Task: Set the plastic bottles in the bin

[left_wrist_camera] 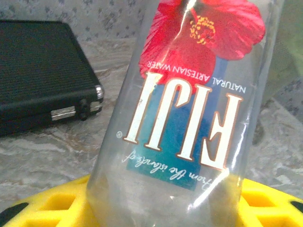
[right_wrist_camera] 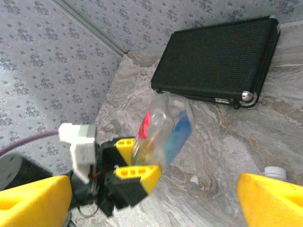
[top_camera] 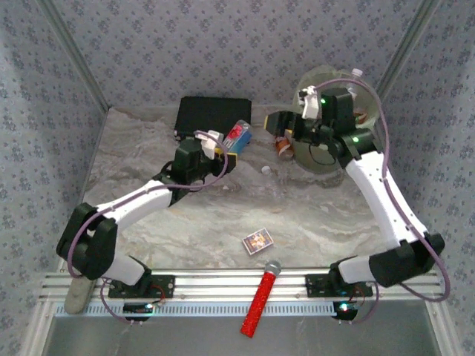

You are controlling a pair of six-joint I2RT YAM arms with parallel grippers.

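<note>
Between the yellow fingers of the left hand, closed on one end, the clear labelled bottle juts out above the surface. The bin lies to this hand's right, past the right hand, spread wide and empty. Gripped so near its end, the slick bottle could pivot loose.

The bottle in the left gripper runs off the wrist picture at top and bottom, and the case is cut at the left edge. At the table's far right corner the right arm covers most of the bin. A white cap peeks over a finger of the right gripper, the rest hidden. A white speck mid-table is too small to tell.
</note>
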